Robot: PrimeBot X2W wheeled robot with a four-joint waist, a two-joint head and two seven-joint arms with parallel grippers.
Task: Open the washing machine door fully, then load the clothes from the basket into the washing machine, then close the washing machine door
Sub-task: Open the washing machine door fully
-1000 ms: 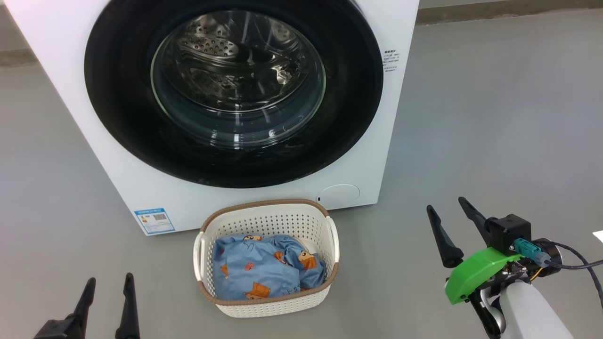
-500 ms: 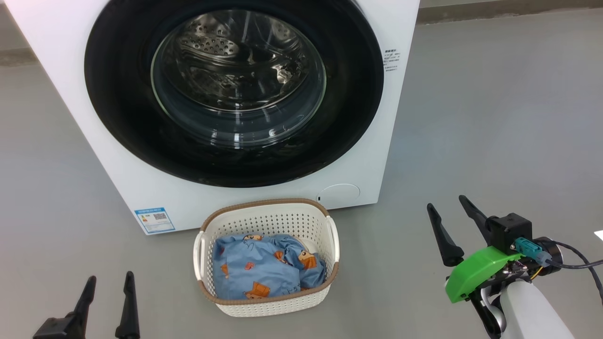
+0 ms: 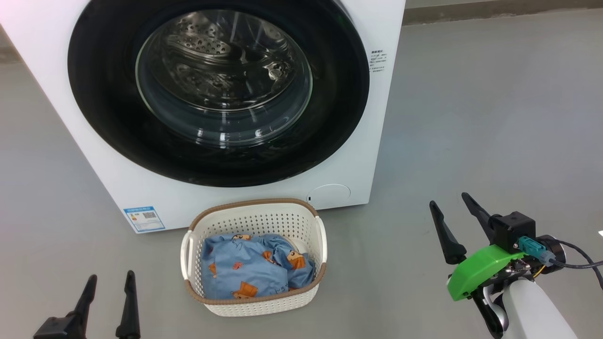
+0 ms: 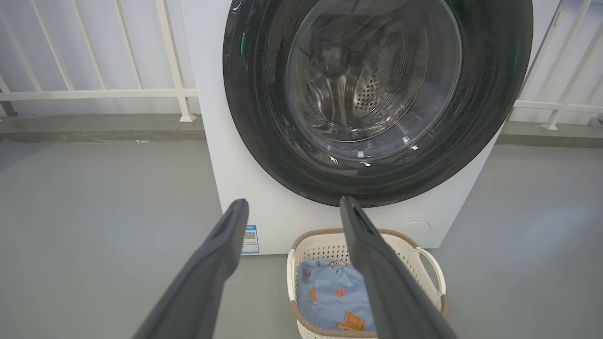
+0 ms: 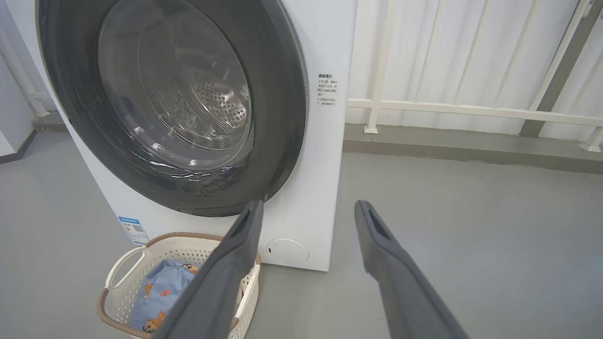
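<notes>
The white washing machine (image 3: 377, 141) stands ahead with its round black-rimmed door (image 3: 339, 94) shut against its front; the steel drum shows through the glass. On the floor right before it sits the cream basket (image 3: 254, 214), holding light blue clothes (image 3: 249, 270) with orange figures. My left gripper (image 3: 109, 282) is open at the lower left, low and left of the basket. To the right of the basket, my right gripper (image 3: 450, 212) stands open with nothing between its fingers. Both wrist views look along open fingers at the door (image 4: 490, 94) (image 5: 282, 94) and basket (image 4: 424, 249) (image 5: 122, 263).
Grey floor (image 3: 494, 117) stretches to the right of the machine. White railings (image 5: 471, 110) and a low kerb run behind it. A blue sticker (image 3: 139, 218) and a round filter cap (image 3: 330, 193) mark the machine's lower front.
The whole head view has shifted a little to the left, so the camera has turned. Neither of my grippers has risen.
</notes>
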